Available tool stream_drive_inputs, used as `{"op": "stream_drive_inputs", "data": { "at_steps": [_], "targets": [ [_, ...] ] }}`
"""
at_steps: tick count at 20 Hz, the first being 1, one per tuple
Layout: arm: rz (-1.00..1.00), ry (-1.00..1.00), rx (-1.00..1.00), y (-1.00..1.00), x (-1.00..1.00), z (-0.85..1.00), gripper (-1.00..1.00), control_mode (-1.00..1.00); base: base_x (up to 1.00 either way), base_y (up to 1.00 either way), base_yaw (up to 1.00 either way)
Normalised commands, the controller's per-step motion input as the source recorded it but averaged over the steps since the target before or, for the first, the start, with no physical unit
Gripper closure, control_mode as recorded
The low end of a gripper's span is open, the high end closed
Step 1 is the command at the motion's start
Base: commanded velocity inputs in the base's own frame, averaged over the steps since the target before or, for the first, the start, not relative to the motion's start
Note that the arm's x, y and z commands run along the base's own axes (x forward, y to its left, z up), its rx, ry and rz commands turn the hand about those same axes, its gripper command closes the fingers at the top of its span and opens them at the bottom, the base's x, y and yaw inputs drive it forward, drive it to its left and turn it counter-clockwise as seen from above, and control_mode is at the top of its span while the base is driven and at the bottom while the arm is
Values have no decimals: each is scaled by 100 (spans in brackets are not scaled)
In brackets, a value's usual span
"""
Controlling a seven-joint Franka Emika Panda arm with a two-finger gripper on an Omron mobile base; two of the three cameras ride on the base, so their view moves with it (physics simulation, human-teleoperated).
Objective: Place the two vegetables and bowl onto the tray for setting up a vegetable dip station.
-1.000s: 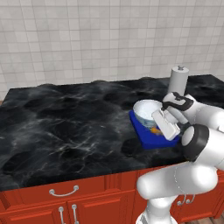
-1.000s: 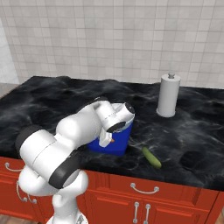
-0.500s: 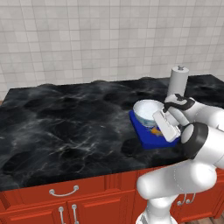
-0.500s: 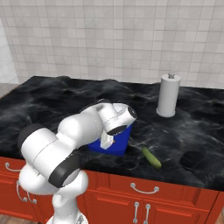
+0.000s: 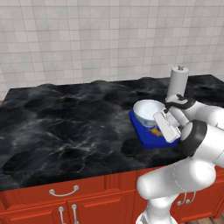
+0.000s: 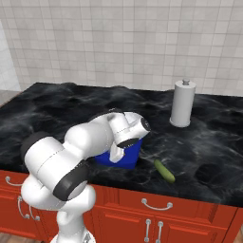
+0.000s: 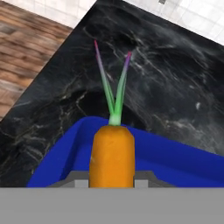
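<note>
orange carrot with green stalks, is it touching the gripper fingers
Touching. In the hand view the orange carrot sits clamped between the two grey fingertips, over the blue tray.

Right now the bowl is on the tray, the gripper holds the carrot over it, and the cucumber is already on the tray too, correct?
Not the cucumber: the right base view shows it lying on the counter beside the tray. The bowl is on the tray, and the gripper holds the carrot over it.

A glossy white arm (image 6: 71, 152) of rounded, bulbous segments, with dark grey bands ringing its joints and wrist.
</note>
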Motion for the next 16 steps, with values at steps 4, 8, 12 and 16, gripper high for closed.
{"op": "stream_drive_inputs", "data": {
  "at_steps": [4,8,12,16],
  "targets": [
    [0,0,5,-4,2,-1,100,-100,0,0,0],
    [0,0,4,-5,7,0,100,-100,0,0,0],
    [2,0,3,-4,9,0,100,-100,0,0,0],
    [4,0,0,-6,7,0,100,-100,0,0,0]
  ]
}}
